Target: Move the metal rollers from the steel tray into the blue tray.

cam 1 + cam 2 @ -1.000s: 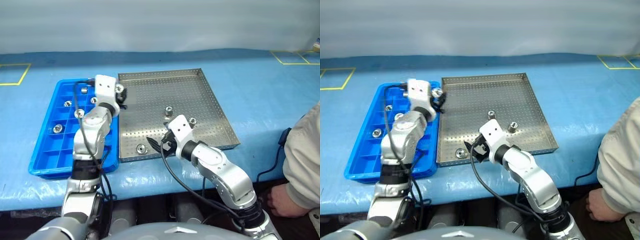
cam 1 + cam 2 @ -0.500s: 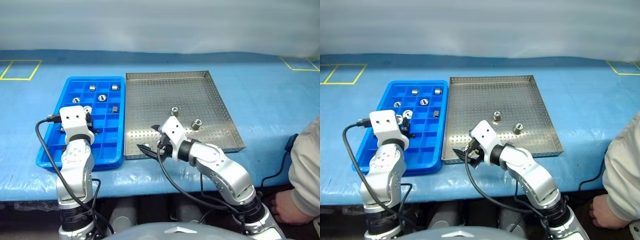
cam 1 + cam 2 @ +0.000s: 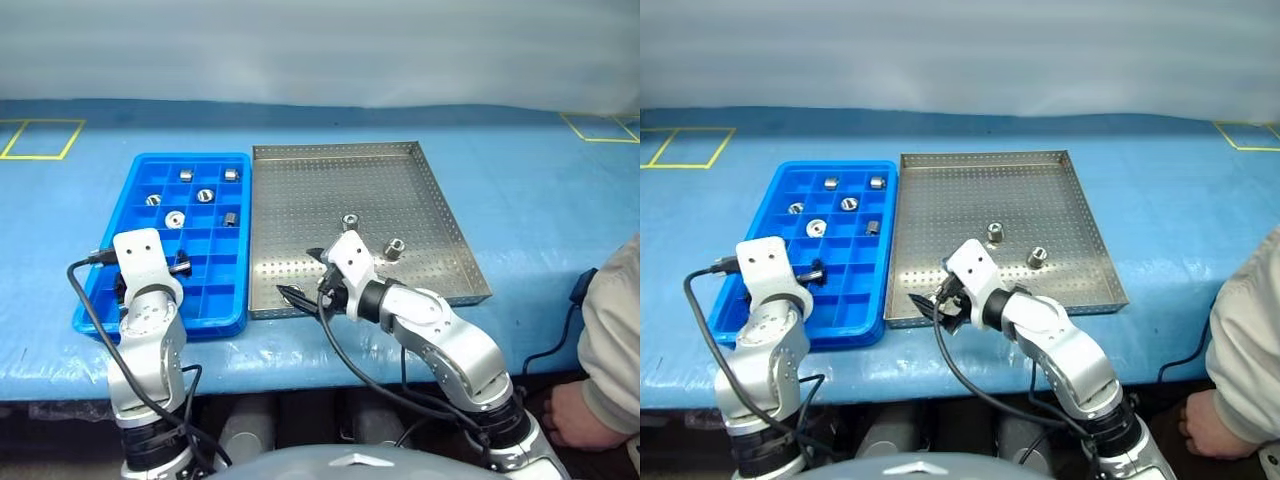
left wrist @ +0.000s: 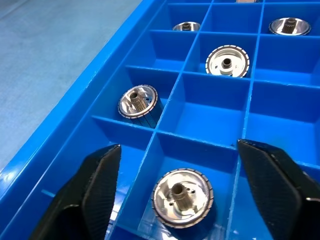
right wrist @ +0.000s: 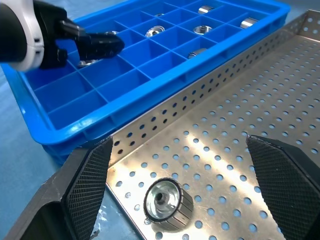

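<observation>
The steel tray (image 3: 420,190) lies mid-table with two metal rollers (image 3: 350,221) standing free toward its near right. A third roller (image 5: 167,202) sits at the tray's near left corner, between the fingers of my open right gripper (image 5: 177,145), untouched. The blue tray (image 3: 100,300) lies left of it and holds several rollers (image 3: 175,219) in its compartments. My left gripper (image 3: 178,266) hovers over that tray's near left part. Its fingers (image 4: 100,180) are open either side of a compartment where one roller (image 4: 182,197) lies loose.
A person's sleeve (image 3: 612,330) and hand (image 3: 572,410) are at the table's near right edge. Yellow tape squares (image 3: 40,138) mark the blue tabletop at the far corners. Black cables hang from both wrists.
My left arm came back from the far right side of the blue tray to its near left part and opened, letting go of a roller. The right gripper moved slightly left.
</observation>
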Robot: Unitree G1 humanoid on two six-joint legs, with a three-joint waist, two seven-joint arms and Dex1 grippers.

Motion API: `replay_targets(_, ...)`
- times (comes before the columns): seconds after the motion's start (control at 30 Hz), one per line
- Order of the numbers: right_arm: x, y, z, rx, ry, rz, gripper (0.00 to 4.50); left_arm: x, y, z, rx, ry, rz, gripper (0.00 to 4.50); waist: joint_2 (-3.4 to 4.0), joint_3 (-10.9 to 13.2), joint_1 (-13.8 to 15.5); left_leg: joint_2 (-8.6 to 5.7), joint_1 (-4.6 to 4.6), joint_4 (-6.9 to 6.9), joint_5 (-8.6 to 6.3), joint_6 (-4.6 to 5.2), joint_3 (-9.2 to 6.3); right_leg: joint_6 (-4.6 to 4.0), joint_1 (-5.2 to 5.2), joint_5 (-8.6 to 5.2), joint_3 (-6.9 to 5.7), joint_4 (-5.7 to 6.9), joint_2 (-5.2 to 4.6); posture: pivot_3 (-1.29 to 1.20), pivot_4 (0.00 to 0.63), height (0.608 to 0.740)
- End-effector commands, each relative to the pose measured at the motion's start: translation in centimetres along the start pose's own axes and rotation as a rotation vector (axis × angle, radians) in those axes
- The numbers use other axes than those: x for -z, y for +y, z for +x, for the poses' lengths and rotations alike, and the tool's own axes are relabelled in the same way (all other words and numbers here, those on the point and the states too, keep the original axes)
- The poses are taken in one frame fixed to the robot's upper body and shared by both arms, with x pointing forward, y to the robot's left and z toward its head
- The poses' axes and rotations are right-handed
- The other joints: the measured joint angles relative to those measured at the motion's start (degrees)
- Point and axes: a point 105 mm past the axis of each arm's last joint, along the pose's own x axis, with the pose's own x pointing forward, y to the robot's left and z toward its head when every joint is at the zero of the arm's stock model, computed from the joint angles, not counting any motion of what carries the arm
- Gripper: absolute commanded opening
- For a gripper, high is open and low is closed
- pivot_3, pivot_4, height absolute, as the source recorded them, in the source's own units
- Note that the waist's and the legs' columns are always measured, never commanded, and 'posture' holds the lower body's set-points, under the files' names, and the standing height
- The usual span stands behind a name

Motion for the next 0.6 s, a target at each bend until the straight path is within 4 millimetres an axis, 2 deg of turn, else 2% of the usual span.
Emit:
replay_targets(0.03, -1.0, -1.2, -1.5, 0.062, -0.034, -0.031, 4.50, -4.1, -4.4, -1.1, 0.309, -0.161, 0.008, 4.46, 0.00, 0.00, -0.07, -0.01, 0.00, 0.00, 0.00, 0.00, 0.01, -0.02, 0.00, 0.00, 0.00, 0.00, -0.01, 0.09, 0.150, 0.740)
replay_targets(0.17, 0.3, -3.1, -3.1, 0.149, 0.026, -0.037, 4.50, -4.9, -9.2, -2.2, 0.697, -0.126, 0.118, 4.46, 0.01, 0.00, -0.42, -0.01, -0.01, -0.04, -0.01, 0.01, 0.02, -0.15, -0.04, 0.06, 0.01, -0.01, 0.01, 0.08, 0.150, 0.740)
replay_targets(0.23, 0.7, -3.7, -3.8, 0.183, 0.042, -0.031, 4.50, -4.6, -10.8, -2.5, 0.839, -0.049, 0.176, 4.46, 0.02, 0.01, -0.57, 0.00, 0.00, -0.05, 0.00, 0.00, 0.01, -0.16, -0.04, 0.03, 0.00, 0.01, 0.06, 0.07, 0.150, 0.740)
replay_targets(0.33, 1.1, -4.5, -4.6, 0.238, 0.062, -0.032, 4.50, -3.7, -12.9, -2.9, 1.025, 0.146, 0.170, 4.46, 0.02, 0.01, -0.92, -0.01, 0.02, -0.04, 0.00, 0.00, 0.03, 0.08, -0.04, -0.12, 0.01, 0.03, 0.12, 0.04, 0.150, 0.740)
replay_targets(0.4, 1.2, -4.6, -4.7, 0.260, 0.057, -0.024, 4.50, -2.9, -13.7, -3.2, 1.092, 0.282, 0.156, 4.46, 0.02, 0.01, -1.33, -0.03, 0.03, -0.03, 0.00, 0.00, 0.04, 0.10, -0.03, -0.12, 0.02, 0.03, 0.12, 0.03, 0.150, 0.740)
replay_targets(0.5, 1.3, -4.2, -4.8, 0.276, 0.050, -0.010, 4.50, -2.0, -14.0, -3.2, 1.097, 0.427, 0.153, 4.46, 0.03, 0.01, -2.09, -0.04, 0.03, -0.05, 0.00, 0.01, 0.05, 0.18, -0.06, -0.07, 0.06, 0.01, 0.14, 0.00, 0.150, 0.740)
replay_targets(0.6, 1.5, -3.9, -4.7, 0.288, 0.043, 0.008, 4.50, -0.9, -13.9, -3.5, 1.096, 0.529, 0.266, 4.46, 0.03, 0.01, -2.85, -0.02, 0.02, -0.10, 0.00, 0.00, 0.02, 0.33, -0.07, 0.01, 0.06, 0.03, 0.15, -0.03, 0.150, 0.740)
